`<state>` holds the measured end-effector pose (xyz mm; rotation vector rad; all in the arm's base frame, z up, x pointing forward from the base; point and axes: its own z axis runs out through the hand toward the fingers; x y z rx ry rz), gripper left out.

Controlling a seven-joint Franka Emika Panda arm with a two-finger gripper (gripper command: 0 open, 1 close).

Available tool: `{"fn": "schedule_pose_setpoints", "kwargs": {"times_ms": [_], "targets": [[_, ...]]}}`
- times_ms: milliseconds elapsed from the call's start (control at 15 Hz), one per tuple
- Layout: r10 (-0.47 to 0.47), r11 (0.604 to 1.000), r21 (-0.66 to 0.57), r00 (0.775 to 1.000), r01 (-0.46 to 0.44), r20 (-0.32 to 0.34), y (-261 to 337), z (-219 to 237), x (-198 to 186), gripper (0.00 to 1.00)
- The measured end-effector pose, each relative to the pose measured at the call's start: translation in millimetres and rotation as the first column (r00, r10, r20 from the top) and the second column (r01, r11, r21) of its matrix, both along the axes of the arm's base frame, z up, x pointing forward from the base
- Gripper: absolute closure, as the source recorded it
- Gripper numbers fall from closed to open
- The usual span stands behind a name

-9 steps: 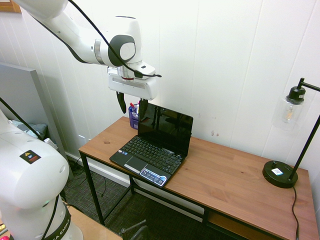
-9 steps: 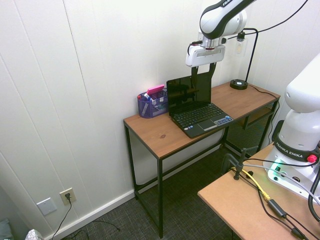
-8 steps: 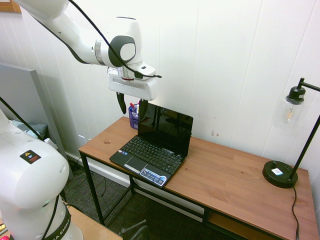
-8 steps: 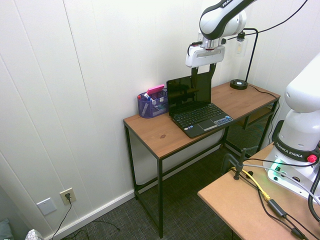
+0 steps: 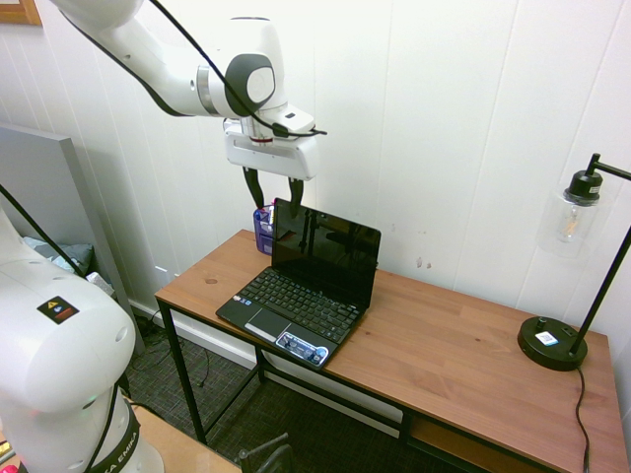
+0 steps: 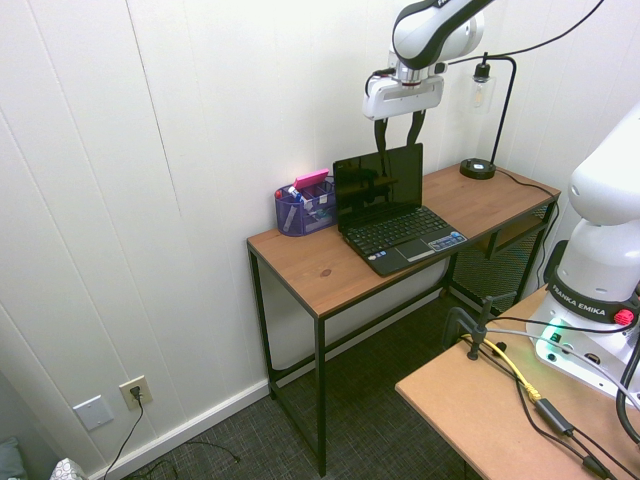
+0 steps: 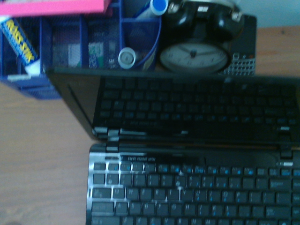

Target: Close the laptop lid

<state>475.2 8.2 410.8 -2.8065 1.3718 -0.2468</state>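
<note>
From the wrist, one sees a black round alarm clock (image 7: 194,55) behind the raised glossy black laptop lid (image 7: 187,108); both room views do not show this clock. The black two-finger pincer (image 5: 274,191) is spread, near the top edge of the lid, which stands open on the brown wooden surface (image 5: 444,340). A blue mesh organizer (image 6: 305,212) stands beside the laptop, with a pink block (image 6: 311,178) on it. On one tube (image 7: 19,41) I read "ROSS STIK"; the robot base (image 6: 590,300) says "FRANKA EMIKA".
</note>
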Motion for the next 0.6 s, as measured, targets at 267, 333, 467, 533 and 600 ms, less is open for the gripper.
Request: {"fn": "schedule_pose_setpoints", "kwargs": {"times_ms": [267, 333, 467, 533, 600], "targets": [[-0.043, 0.999, -0.005, 0.999, 0.043, 0.019, -16, 0, 54, 0.0], [-0.051, 0.999, -0.006, 0.999, 0.051, 0.018, -19, -4, 65, 0.0], [-0.072, 0.997, -0.003, 0.997, 0.073, 0.016, -29, -15, 85, 0.0], [-0.085, 0.996, -0.002, 0.996, 0.085, 0.015, -34, -22, 95, 0.0], [-0.095, 0.995, -0.001, 0.995, 0.095, 0.012, -37, -29, 104, 1.0]]}}
